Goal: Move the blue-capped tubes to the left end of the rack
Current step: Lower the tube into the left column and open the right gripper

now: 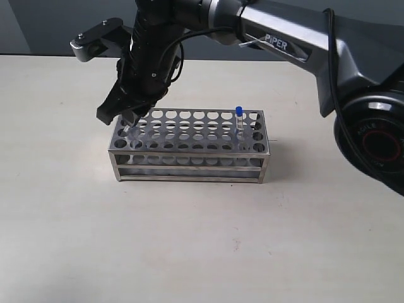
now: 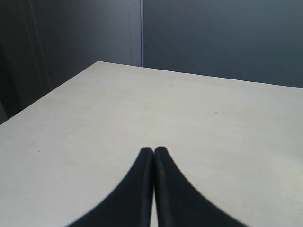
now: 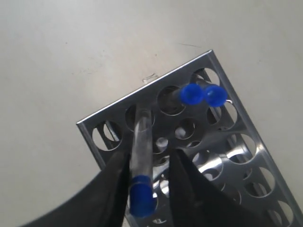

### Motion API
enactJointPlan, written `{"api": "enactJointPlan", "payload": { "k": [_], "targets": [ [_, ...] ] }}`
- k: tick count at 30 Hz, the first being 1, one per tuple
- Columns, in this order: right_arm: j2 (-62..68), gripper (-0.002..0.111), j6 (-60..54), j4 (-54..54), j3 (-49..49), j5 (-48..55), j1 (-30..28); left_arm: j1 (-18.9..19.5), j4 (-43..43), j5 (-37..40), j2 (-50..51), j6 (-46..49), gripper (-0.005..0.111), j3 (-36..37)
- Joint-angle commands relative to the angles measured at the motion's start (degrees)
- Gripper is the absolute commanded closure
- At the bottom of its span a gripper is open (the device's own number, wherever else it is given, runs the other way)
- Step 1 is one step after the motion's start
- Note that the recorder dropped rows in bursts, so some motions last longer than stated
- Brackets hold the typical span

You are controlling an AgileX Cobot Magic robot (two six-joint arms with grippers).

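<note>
While the right gripper [image 3: 150,155] hangs over the rack [image 1: 189,165] at its left end, its black fingers [image 3: 111,189] stand wider apart than the thin clear blue-capped tube [image 3: 142,137] between them. It leans on one finger with a gap to the other, foot in an end hole. Two more blue-capped tubes [image 3: 191,93] sit in holes just beside it, and a fourth tube [image 1: 239,123] is near the right end. Rack is shiny perforated steel with an open frame. Left gripper [image 2: 154,151] is pressed closed, empty, over the matte off-white table [image 1: 189,252], dark grey wall [image 2: 213,38] behind

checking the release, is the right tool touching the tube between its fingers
Cannot tell. Right wrist view: the blue-capped tube sits between the right tool's fingers; rack shows past one, the other overlaps its edge.
</note>
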Motion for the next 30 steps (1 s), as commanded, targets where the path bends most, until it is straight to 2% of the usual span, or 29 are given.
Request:
{"api": "enactJointPlan", "payload": {
  "k": [1, 2, 3, 20, 30],
  "targets": [
    [-0.6, 0.093, 0.0, 0.1, -0.1, 0.1, -0.3, 0.0, 0.0, 0.0, -0.2, -0.1, 0.106, -0.1],
    [-0.6, 0.105, 0.0, 0.1, -0.1, 0.2, -0.3, 0.0, 0.0, 0.0, -0.2, -0.1, 0.106, -0.1],
    [-0.6, 0.109, 0.0, 0.1, -0.1, 0.2, -0.3, 0.0, 0.0, 0.0, -0.2, -0.1, 0.106, -0.1],
    [-3.2, 0.108, -1.9, -1.5, -0.1, 0.8, -0.3, 0.0, 0.0, 0.0, -0.2, -0.1, 0.106, -0.1],
    [-3.0, 0.108, -7.2, 3.8, -0.1, -1.3, -0.2, 0.0, 0.1, 0.0, -0.2, -0.1, 0.106, -0.1]
  ]
}}
